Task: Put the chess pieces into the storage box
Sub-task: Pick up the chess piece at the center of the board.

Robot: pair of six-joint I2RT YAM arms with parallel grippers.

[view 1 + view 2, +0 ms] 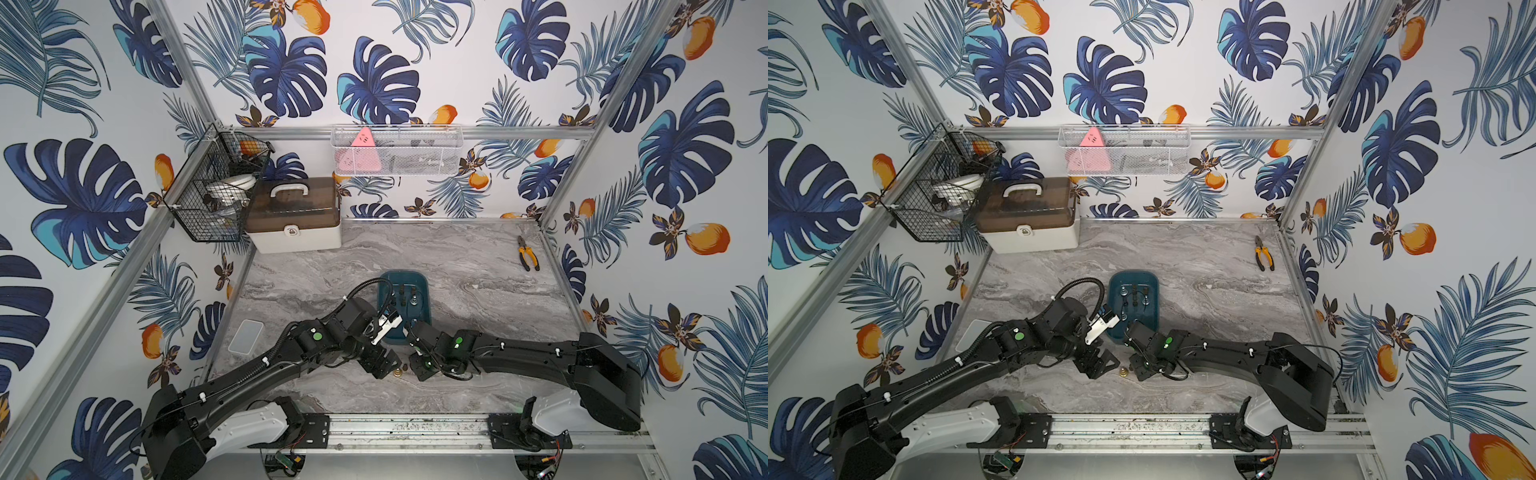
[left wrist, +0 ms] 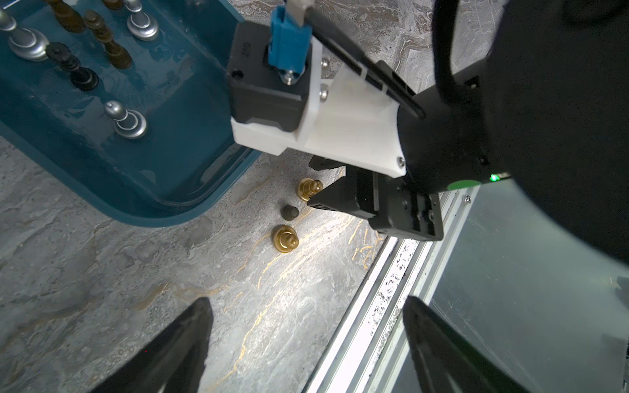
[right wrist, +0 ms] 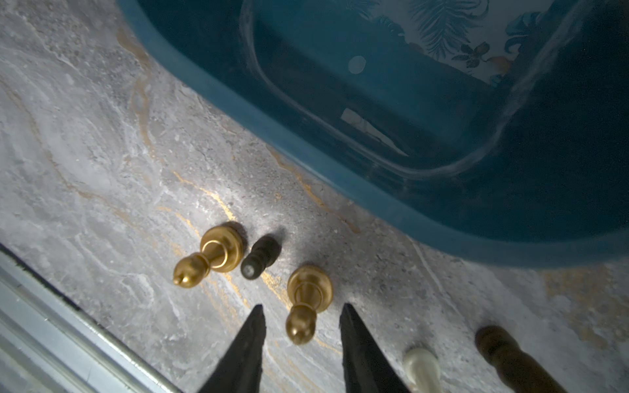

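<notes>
**Top views.** The storage box (image 1: 405,274) holds several standing chess pieces (image 1: 402,301). Off its near short end, my left gripper (image 1: 388,366) and right gripper (image 1: 415,366) face each other. A spare golden pawn (image 1: 398,372) stands on the marble table (image 1: 478,299) between them.

**Left wrist view.** My left jaws stand wide apart and empty. Just outside the box's rim runs a row: spare golden pawn, dark pawn (image 2: 290,212), target golden pawn (image 2: 308,189).

**Right wrist view.** My right gripper (image 3: 302,308) straddles the target golden pawn (image 3: 308,292), jaws apart with a gap on each side. The pawn stands upright, its long axis vertical, and the box lies directly beyond it. My right arm is nearer, so I judge the move as grip, lift, then carry forward over the rim.
</notes>
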